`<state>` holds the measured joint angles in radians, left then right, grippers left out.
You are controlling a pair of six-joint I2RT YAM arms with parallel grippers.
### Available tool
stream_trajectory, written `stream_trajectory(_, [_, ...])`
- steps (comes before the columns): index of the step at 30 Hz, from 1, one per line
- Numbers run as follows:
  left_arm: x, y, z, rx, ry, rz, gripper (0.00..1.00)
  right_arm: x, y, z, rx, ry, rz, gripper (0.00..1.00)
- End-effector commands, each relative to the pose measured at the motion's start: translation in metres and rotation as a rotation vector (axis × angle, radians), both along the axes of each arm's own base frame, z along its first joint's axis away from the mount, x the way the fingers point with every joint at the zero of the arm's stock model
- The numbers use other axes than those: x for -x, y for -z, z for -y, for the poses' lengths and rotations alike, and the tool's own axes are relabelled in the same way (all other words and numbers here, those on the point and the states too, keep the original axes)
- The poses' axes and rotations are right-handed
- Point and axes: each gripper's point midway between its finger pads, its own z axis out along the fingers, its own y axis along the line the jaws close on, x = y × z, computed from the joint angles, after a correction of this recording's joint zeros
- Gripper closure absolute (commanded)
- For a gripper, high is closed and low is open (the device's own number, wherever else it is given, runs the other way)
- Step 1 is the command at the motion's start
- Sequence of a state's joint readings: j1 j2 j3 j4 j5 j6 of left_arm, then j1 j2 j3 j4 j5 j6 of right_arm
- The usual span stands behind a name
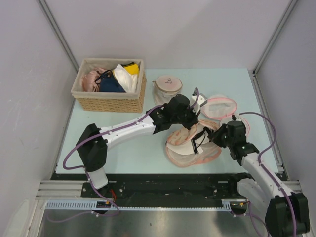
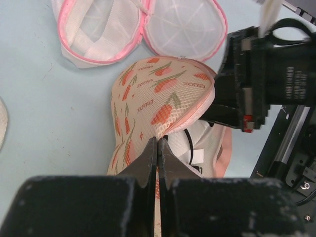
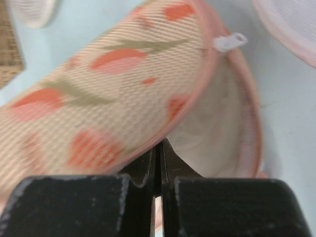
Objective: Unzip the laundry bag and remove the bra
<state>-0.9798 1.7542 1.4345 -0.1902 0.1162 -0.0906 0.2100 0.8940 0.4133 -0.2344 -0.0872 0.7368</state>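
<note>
The laundry bag (image 1: 193, 152) lies unzipped in the middle of the table, cream-peach with pink-red prints. My left gripper (image 1: 186, 127) is shut on its upper flap (image 2: 153, 94) and holds it raised like a lid. Inside lies the bra (image 2: 198, 138), white with a thin black strap, partly hidden by the flap. From the right, my right gripper (image 1: 210, 139) reaches into the bag's mouth under the flap (image 3: 98, 84). Its jaws (image 3: 159, 146) are shut against the flap's pink rim and the pale lining. The bra is clamped between them.
A wicker basket (image 1: 108, 102) with pink, navy and yellow-white garments stands at the back left. A small cylindrical white mesh bag (image 1: 167, 88) is behind the arms. A round white mesh bag with a pink rim (image 1: 219, 107) lies open at the back right.
</note>
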Motion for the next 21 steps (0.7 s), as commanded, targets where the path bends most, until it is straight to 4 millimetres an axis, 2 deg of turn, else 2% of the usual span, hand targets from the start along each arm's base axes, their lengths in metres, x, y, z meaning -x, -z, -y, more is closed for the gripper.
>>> stream_trajectory(1, [-0.011,-0.009,-0.002,0.051,-0.051,0.004,1.0,0.002,-0.066,-0.015,-0.081,-0.058,0.192,1.0])
stream_trajectory(5, [-0.026,0.024,-0.006,-0.005,-0.127,-0.03,1.0,0.028,-0.112,-0.028,-0.181,-0.145,0.315,1.0])
stream_trajectory(6, [-0.03,0.029,-0.007,-0.013,-0.143,-0.039,0.99,0.037,-0.115,-0.03,-0.179,-0.172,0.311,1.0])
stream_trajectory(8, [-0.034,0.036,-0.009,-0.013,-0.171,-0.075,1.0,0.048,-0.14,-0.029,-0.17,-0.198,0.372,1.0])
stream_trajectory(10, [-0.036,0.037,-0.011,-0.009,-0.183,-0.08,0.99,0.061,-0.151,-0.025,-0.129,-0.228,0.405,1.0])
stream_trajectory(13, [-0.04,0.038,-0.016,-0.025,-0.193,-0.06,1.0,0.079,-0.203,-0.015,-0.104,-0.23,0.586,1.0])
stream_trajectory(15, [-0.041,0.042,-0.018,-0.041,-0.197,-0.06,1.0,0.083,-0.234,-0.004,-0.085,-0.175,0.662,1.0])
stream_trajectory(18, [-0.033,0.044,-0.02,-0.044,-0.173,-0.082,1.0,0.078,-0.256,0.01,-0.048,-0.103,0.706,1.0])
stream_trajectory(21, [-0.024,0.036,-0.018,-0.006,-0.121,-0.096,0.99,0.065,-0.264,0.019,-0.018,-0.037,0.733,1.0])
